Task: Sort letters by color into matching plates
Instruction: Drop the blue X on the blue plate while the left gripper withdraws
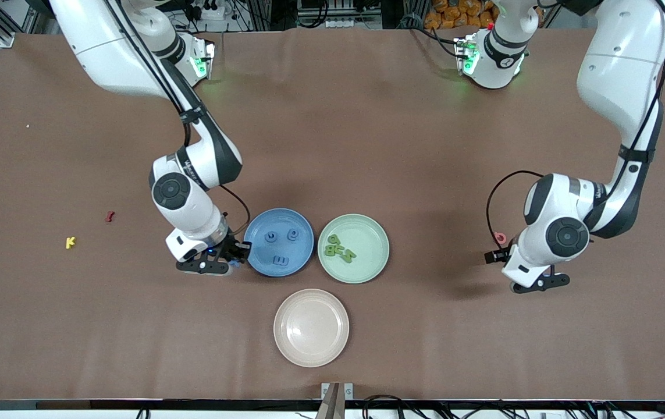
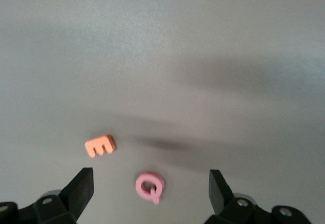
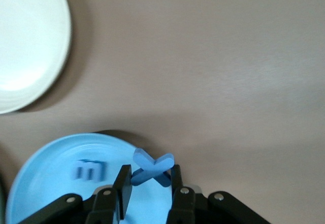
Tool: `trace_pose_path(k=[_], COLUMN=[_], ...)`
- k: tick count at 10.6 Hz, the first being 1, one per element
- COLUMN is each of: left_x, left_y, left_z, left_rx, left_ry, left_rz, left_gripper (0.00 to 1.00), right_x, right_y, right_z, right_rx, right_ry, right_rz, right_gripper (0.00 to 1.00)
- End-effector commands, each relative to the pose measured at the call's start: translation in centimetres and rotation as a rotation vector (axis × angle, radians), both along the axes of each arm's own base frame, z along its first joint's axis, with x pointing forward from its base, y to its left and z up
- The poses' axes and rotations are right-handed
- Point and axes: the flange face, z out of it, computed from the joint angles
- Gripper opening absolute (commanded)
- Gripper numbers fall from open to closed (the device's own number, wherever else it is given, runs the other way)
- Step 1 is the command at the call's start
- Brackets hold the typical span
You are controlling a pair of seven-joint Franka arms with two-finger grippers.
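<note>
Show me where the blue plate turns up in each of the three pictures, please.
Front view: the blue plate lies mid-table, beside the green plate, with the right tool at its rim.
Left wrist view: not in it; only a pink letter and an orange letter on the table.
Right wrist view: its rim shows at the bottom edge.
Shared landmark: the blue E-shaped letter lying in it.
</note>
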Motion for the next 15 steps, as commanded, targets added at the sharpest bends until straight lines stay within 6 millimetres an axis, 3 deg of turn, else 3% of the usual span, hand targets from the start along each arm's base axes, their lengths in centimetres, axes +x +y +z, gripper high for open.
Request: trace_pose_path(k=[1,4,7,10,11,12,13,15], left_x=[-3.4,-6.8,-9.8,-11.0,-10.8,-10.5,-10.2,-10.1], left_y=[1.3,3.3,3.7,4.5,4.9,5.7,5.7,5.3], left_z=[5.6,9.4,12.1,14.1,14.7,15.8,17.1,19.0], left_rx=[-0.050,-0.069,-0.093,-0.126,-0.135,-0.168,-0.181,-0.180], left_ry=[-0.005,-0.013,-0.032,-0.056,-0.069,-0.090,-0.116,-0.151], left_rz=[-0.015,-0.057,-0.049,-0.053,-0.041,-0.001,0.006,-0.005], left_gripper=[1.00,1.00,1.00,1.00,1.00,1.00,1.00,1.00], right_x=[0.8,-0.7,-1.7,-1.9,-1.9,-1.9,-1.9,-1.7], right_y=[4.8,8.1,10.5,11.2,11.3,11.2,11.2,11.0], right_z=[-0.5,-1.5,-2.0,-2.8,-2.8,-2.8,-2.8,-2.7], right_rx=[0.057,0.060,0.073,0.076,0.077,0.077,0.076,0.078], right_ry=[0.003,0.018,0.028,0.036,0.037,0.037,0.035,0.032], right_rz=[-0.070,-0.057,-0.047,-0.050,-0.048,-0.048,-0.047,-0.049], right_gripper=[0.24,0.24,0.25,0.27,0.34,0.52,1.00,1.00])
